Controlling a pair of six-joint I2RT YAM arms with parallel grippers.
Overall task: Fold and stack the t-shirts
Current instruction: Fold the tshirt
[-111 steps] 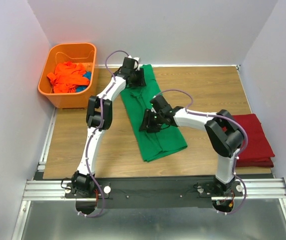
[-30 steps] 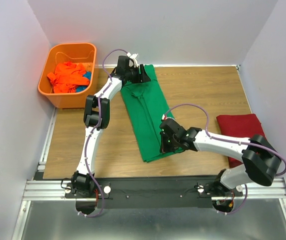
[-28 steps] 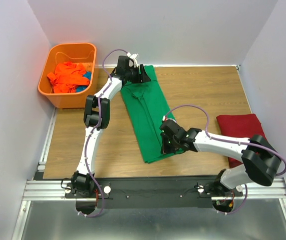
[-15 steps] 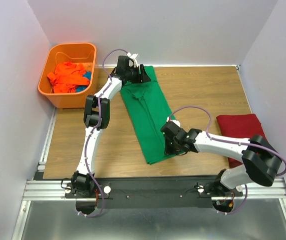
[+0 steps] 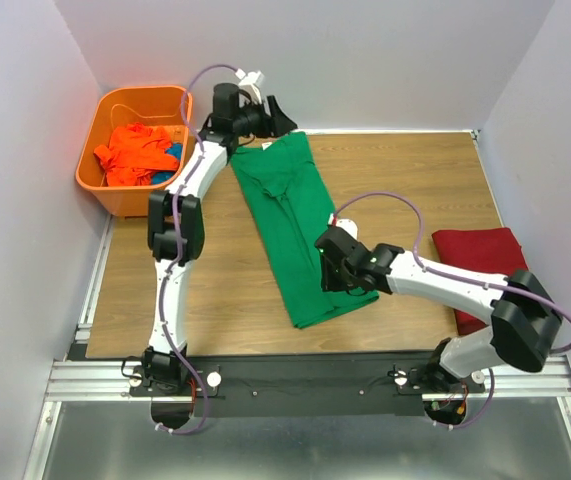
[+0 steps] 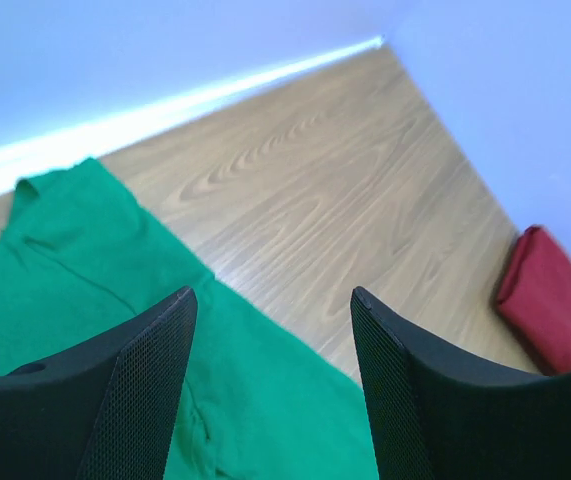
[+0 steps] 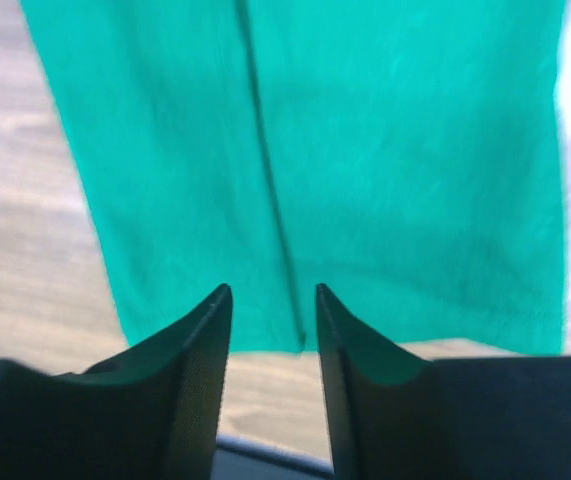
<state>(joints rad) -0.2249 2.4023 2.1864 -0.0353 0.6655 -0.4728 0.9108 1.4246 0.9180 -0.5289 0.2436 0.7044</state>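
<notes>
A bright green t-shirt [image 5: 300, 230] lies folded into a long strip down the middle of the table. It also shows in the left wrist view [image 6: 115, 300] and the right wrist view [image 7: 365, 150]. My left gripper [image 5: 281, 120] [image 6: 273, 296] is open and empty, raised above the shirt's far end. My right gripper [image 5: 328, 274] [image 7: 272, 291] is open and empty, low over the shirt's near half, a lengthwise crease between its jaws. A dark red t-shirt [image 5: 490, 270] [image 6: 555, 310] lies folded at the right. An orange t-shirt [image 5: 130, 152] lies crumpled in the basket.
A rigid orange plastic basket [image 5: 100, 185] stands at the back left, with a bit of blue cloth [image 5: 174, 150] beside the orange shirt. Walls close the table on the left, back and right. A metal rail [image 5: 305, 380] runs along the near edge.
My left gripper has lifted off the shirt's far end. The shirt's far end has shifted left. My right gripper has moved toward the shirt's near end.
</notes>
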